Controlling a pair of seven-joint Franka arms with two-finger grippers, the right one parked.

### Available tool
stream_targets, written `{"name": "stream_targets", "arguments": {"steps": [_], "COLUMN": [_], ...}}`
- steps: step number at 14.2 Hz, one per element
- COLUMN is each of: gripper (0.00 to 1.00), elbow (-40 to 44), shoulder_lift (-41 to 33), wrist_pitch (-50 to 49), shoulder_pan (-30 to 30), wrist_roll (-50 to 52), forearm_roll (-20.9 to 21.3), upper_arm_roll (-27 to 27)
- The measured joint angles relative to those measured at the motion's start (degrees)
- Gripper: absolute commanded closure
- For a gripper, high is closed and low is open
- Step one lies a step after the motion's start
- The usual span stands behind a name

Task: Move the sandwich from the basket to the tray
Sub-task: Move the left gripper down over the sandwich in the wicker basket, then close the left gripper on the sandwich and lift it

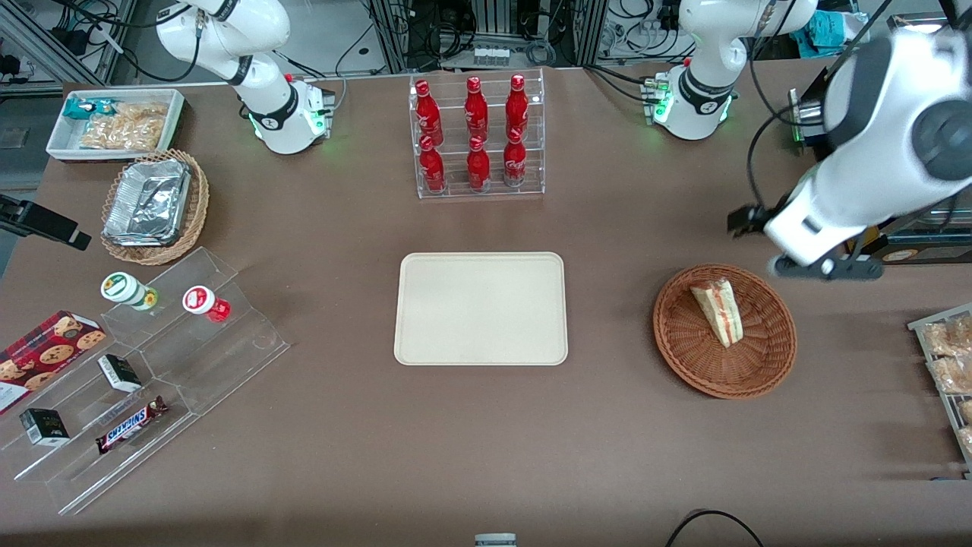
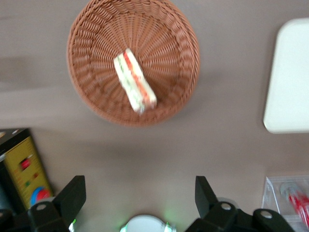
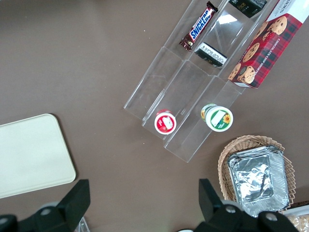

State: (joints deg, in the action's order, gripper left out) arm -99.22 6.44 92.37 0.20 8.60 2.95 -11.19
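Note:
The sandwich (image 1: pixel 717 310), a white wedge with red and green layers, lies in the round reddish-brown basket (image 1: pixel 683 334) toward the working arm's end of the table. The beige tray (image 1: pixel 481 308) lies flat and bare at the table's middle, beside the basket. My left gripper (image 1: pixel 752 222) hangs high above the table, just farther from the front camera than the basket. In the left wrist view the sandwich (image 2: pixel 135 80) lies in the basket (image 2: pixel 96 38), well apart from the gripper (image 2: pixel 139 193). Its fingers (image 2: pixel 72 195) are spread wide with nothing between them. A corner of the tray (image 2: pixel 289 77) shows too.
A clear rack of red bottles (image 1: pixel 477 137) stands farther back than the tray. Toward the parked arm's end are a tan basket with foil containers (image 1: pixel 156 205), a white snack bin (image 1: pixel 114 121) and a clear stepped stand (image 1: pixel 152 365). A snack rack (image 1: pixel 949 365) sits at the working arm's edge.

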Motion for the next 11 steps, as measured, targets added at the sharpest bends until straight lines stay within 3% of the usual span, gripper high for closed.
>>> {"name": "stream_targets", "arguments": {"steps": [5,11], "gripper": [0.0,0.0], "elbow": [-16.33,-19.47], "shoulder_lift": [5.2,10.67], "wrist_pitch": [25.31,33.43], "shoulder_pan": [1.07,2.44], "wrist_roll": [15.07,22.35], "forearm_roll": [0.0,-0.02], "upper_arm_roll": [0.8,2.39]}}
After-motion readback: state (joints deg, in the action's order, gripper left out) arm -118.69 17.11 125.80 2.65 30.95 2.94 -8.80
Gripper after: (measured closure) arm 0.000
